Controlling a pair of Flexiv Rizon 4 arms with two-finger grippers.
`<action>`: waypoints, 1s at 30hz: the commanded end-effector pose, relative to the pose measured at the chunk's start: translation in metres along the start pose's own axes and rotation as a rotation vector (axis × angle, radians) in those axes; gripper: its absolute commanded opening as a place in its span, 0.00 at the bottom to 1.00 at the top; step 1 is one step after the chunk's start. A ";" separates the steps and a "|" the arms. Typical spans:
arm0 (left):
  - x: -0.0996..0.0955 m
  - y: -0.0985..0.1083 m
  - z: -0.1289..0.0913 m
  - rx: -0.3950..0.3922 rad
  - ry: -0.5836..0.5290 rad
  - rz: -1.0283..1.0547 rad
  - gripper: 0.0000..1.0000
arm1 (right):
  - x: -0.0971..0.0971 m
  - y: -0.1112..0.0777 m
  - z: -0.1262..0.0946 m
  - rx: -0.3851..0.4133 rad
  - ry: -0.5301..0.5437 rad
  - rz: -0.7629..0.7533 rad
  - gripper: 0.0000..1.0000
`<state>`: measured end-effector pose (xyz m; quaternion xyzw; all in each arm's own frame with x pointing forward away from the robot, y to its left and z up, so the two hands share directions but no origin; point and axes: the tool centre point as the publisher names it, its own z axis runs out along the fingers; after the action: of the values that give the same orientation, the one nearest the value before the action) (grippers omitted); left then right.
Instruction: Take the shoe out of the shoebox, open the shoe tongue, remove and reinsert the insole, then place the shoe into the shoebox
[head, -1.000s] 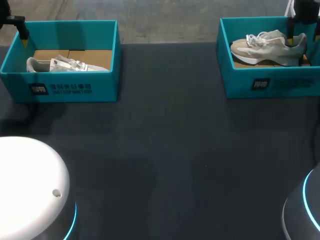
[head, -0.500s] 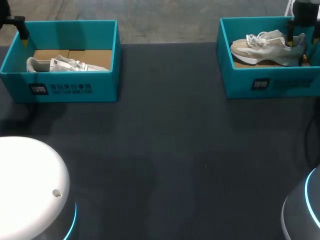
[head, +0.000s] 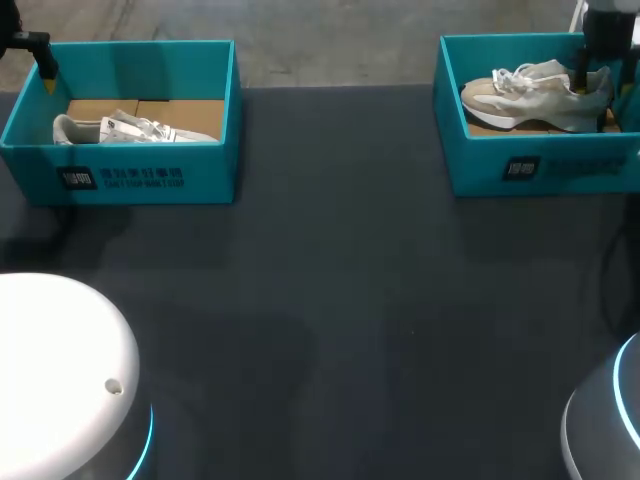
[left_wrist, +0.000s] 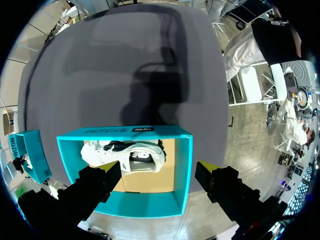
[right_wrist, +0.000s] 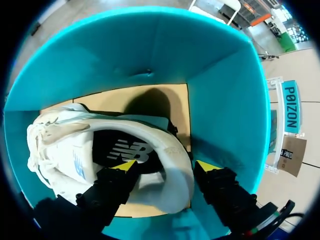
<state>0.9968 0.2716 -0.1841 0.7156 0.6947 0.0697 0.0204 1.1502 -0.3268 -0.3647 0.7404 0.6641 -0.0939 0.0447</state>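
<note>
**Barely begun: shoe not yet lifted**

Far left, the left end effector (left_wrist: 160, 172) hangs spread above a boxed white shoe (left_wrist: 125, 156). Far right, the right end effector (right_wrist: 166, 166) straddles the beige shoe (head: 535, 95) at its heel, fingers spread. The shoe lies inside its shoebox (head: 540, 165), so every step remains.

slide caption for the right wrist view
Open right gripper straddling the heel of the shoe inside its teal shoebox
</note>
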 end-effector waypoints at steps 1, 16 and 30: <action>0.000 -0.001 0.000 -0.001 0.003 0.000 1.00 | -0.001 0.010 0.004 0.040 0.002 0.000 0.71; 0.000 -0.001 0.000 -0.001 0.003 0.000 1.00 | 0.001 0.010 0.016 0.067 0.015 0.010 0.72; 0.000 -0.001 0.000 -0.001 0.003 0.000 1.00 | 0.006 0.009 0.024 0.091 0.036 0.015 0.64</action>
<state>0.9968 0.2716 -0.1841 0.7156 0.6947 0.0697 0.0203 1.1488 -0.3275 -0.3845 0.7474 0.6577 -0.0900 0.0259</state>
